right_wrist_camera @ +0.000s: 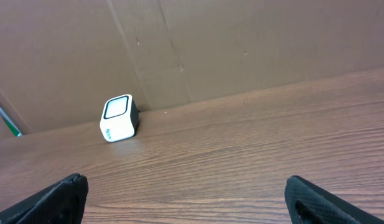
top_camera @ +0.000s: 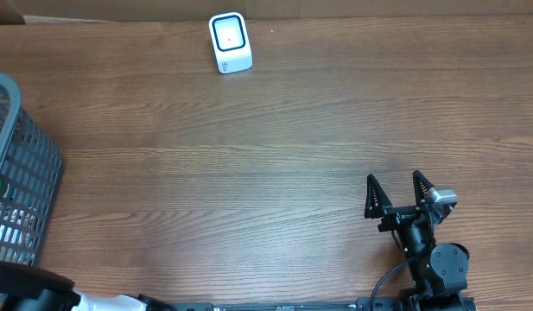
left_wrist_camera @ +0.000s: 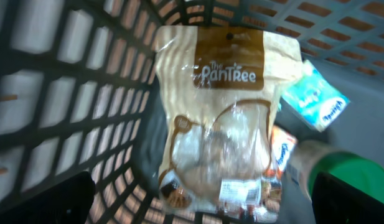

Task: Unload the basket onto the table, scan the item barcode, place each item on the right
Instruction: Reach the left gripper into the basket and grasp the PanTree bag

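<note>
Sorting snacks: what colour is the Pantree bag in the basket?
The bag is cream and brown; left wrist view.

Basket cut by left edge; bag label blurred.

The scanner is a small white box with a pale, dark-rimmed window on its upturned face, standing at about 12 o'clock on the table near the far edge, tilted slightly. The item, a cream-and-brown "The PanTree" pouch with a clear window, lies flat in the grey basket at 9 o'clock. A white printed label sits at the pouch's 6 o'clock end, too blurred to read.
</note>
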